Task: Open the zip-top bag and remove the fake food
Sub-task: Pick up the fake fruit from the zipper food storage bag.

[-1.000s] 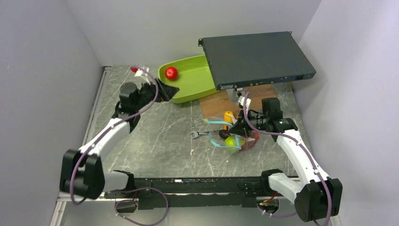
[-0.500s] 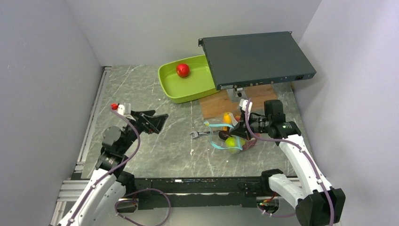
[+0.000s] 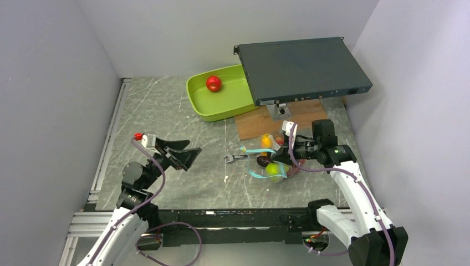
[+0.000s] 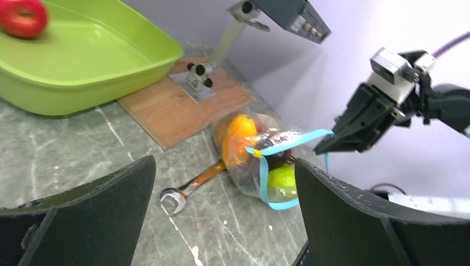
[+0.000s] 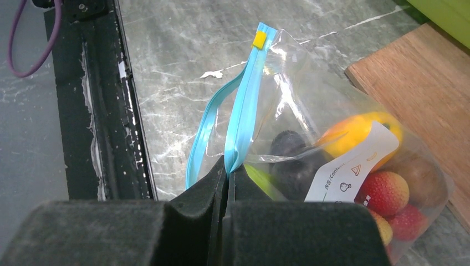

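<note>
Pinching zip-top bag (image 5: 299, 94) w/ partly legible "Content" label (image 5: 354, 158): right gripper (image 5: 227, 169).

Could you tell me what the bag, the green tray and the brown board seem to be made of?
Zip-top bag: thin clear plastic, glossy; the fake food shows through and creases glint.
Green tray: probably moulded plastic, smooth with a soft sheen.
Brown board: looks like wood, matte, faintly grained.

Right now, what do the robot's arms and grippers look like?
The left arm and right arm have white links, black joints and a purple cable looped along each. The left gripper and right gripper have black, wedge-shaped fingers. A small red cap sits on the left wrist unit.
</note>
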`<move>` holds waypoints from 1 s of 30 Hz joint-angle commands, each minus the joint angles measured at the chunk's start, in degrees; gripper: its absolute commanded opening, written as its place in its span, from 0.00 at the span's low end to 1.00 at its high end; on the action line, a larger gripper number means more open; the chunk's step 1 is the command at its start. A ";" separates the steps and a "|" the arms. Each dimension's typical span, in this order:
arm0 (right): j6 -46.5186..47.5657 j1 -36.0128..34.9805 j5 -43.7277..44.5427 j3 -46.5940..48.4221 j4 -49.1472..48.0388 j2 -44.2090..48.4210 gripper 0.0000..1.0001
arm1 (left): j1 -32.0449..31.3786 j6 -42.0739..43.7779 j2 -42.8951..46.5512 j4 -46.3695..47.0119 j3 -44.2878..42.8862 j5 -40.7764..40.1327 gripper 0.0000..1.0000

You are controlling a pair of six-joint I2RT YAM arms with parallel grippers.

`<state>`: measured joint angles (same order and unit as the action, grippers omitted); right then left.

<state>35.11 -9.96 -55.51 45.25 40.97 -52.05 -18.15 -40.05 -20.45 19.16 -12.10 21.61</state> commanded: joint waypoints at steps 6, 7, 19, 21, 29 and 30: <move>6.97 0.96 -3.82 1.74 2.57 -1.12 0.00 | -5.99 4.42 -7.70 13.37 -0.57 10.50 1.00; 7.37 1.26 -4.04 1.72 2.81 -1.34 0.00 | -7.87 6.12 -8.47 13.66 -0.90 9.53 1.00; 11.82 5.14 -6.79 2.12 6.18 -5.21 0.00 | -30.74 24.53 -22.00 20.97 -2.88 -4.26 1.00; 12.18 5.68 -6.95 2.06 6.40 -5.63 0.00 | -33.77 27.10 -24.90 20.76 -4.34 -6.89 1.00; 16.18 7.58 -8.08 2.12 8.64 -5.45 0.00 | -44.08 30.03 -35.50 27.27 -6.37 -17.45 1.00; 16.81 7.55 -8.21 2.13 9.06 -5.43 0.00 | -45.06 30.03 -36.54 27.73 -6.76 -18.33 1.00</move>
<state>47.13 -2.92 -60.77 45.28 48.42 -57.82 -59.35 -12.75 -54.02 40.66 -16.27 10.00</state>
